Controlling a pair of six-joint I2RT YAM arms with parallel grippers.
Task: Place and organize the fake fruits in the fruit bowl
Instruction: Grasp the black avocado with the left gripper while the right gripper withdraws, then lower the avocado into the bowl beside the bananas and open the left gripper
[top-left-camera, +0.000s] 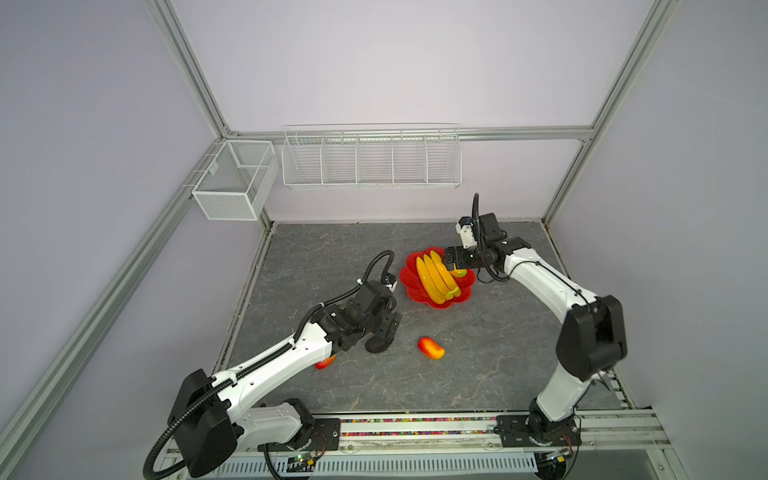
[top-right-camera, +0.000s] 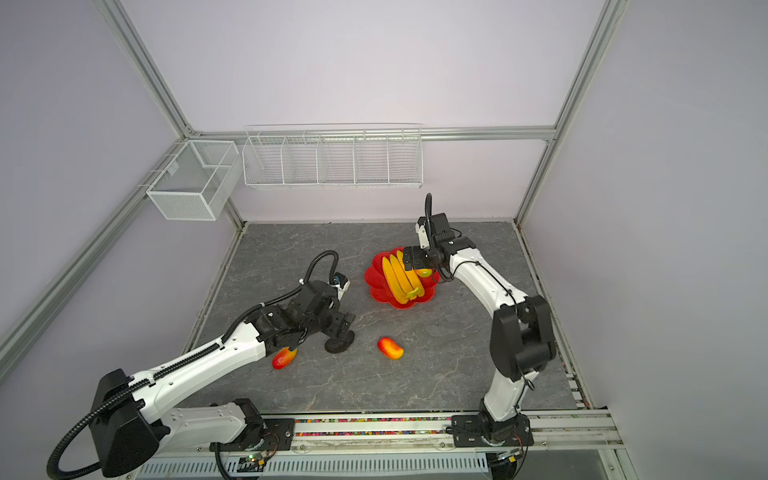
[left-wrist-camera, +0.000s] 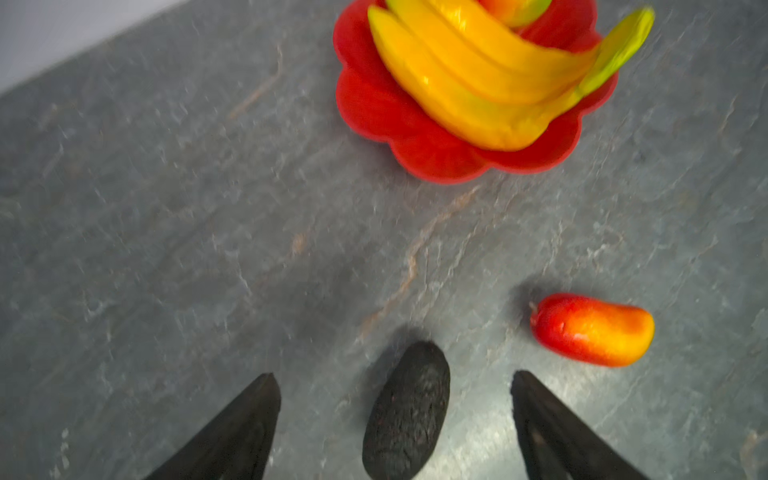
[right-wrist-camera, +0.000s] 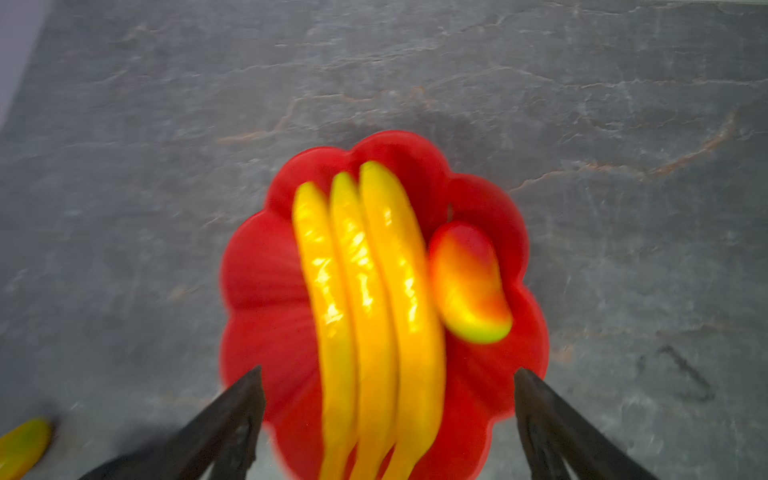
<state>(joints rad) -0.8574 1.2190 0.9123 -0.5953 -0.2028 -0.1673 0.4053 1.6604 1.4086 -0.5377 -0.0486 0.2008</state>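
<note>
The red fruit bowl (top-left-camera: 409, 275) (top-right-camera: 375, 279) (right-wrist-camera: 266, 282) holds the yellow bananas (top-left-camera: 434, 276) (right-wrist-camera: 365, 270) and one red-and-yellow mango (top-left-camera: 459, 273) (right-wrist-camera: 469, 282). My right gripper (top-left-camera: 451, 257) (right-wrist-camera: 388, 370) hangs open just above the bowl's far right rim, gripping nothing. The dark avocado (top-left-camera: 379, 345) (left-wrist-camera: 409, 411) lies on the table between the spread fingers of my open left gripper (top-left-camera: 384, 332) (left-wrist-camera: 392, 376), with a gap on each side. A second mango (top-left-camera: 431, 348) (left-wrist-camera: 592, 330) lies to its right. A third mango (top-right-camera: 284, 358) peeks from under the left arm.
The grey stone-look tabletop (top-left-camera: 478, 374) is walled at the back and on both sides. A long white wire basket (top-left-camera: 371, 162) hangs on the back wall and a white mesh box (top-left-camera: 235, 178) on the left wall. The arm bases sit on a rail (top-left-camera: 415, 428) at the front.
</note>
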